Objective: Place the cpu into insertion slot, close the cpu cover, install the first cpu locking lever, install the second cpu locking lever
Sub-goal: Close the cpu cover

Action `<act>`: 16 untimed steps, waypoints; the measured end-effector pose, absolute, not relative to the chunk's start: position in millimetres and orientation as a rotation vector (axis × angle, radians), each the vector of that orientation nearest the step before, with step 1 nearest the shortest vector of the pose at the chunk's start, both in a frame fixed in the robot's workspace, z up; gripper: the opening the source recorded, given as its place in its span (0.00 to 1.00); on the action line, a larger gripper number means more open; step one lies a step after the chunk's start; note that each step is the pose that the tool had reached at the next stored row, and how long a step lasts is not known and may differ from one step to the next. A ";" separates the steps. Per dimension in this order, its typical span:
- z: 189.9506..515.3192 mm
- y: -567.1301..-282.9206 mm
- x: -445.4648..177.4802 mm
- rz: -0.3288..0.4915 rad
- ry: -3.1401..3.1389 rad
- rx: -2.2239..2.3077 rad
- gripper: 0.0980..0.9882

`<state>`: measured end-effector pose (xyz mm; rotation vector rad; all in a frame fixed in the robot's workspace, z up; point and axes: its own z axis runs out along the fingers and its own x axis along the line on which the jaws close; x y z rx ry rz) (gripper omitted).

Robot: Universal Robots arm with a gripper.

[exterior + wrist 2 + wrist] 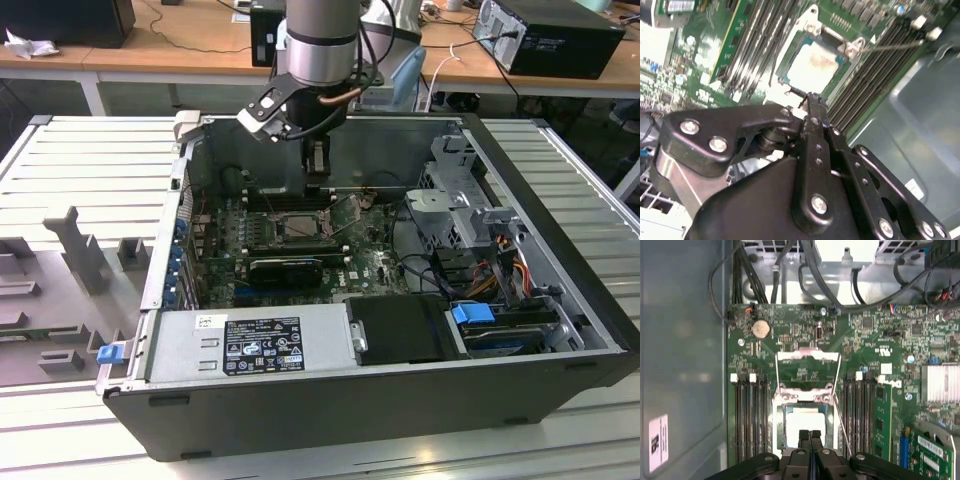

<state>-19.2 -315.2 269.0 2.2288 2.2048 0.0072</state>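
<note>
**One chip seated, cover not yet down**

Starting at the exterior view's left, grey fixture blocks lie on the ribbed table. Next is the open computer case, with its drive cage toward the exterior view's right. The insertion slot sits mid-board, and the gripper hangs above it, at about twelve o'clock from it.

In the first wrist view the cpu lies flat in the slot with its pale face up. The cpu cover is swung open, and green board shows through its cut-out. The gripper's fingers are pressed together with nothing between them, their tips just over the chip's near edge. In the second wrist view a thin locking lever sticks out free beside the socket.

Closing the cover looks like the step in hand. To do it well, I would push the frame's outer bar slowly with the closed tips and keep off the chip's face and the lever wire. The hinge should guide the arc so the plate lands square.
</note>
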 end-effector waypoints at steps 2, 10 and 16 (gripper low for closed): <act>269.0 -315.2 -13.4 0.007 2.206 2.228 0.01; 268.8 -315.2 -1.6 0.004 2.208 2.225 0.01; 268.8 -315.2 4.2 0.004 2.208 2.225 0.01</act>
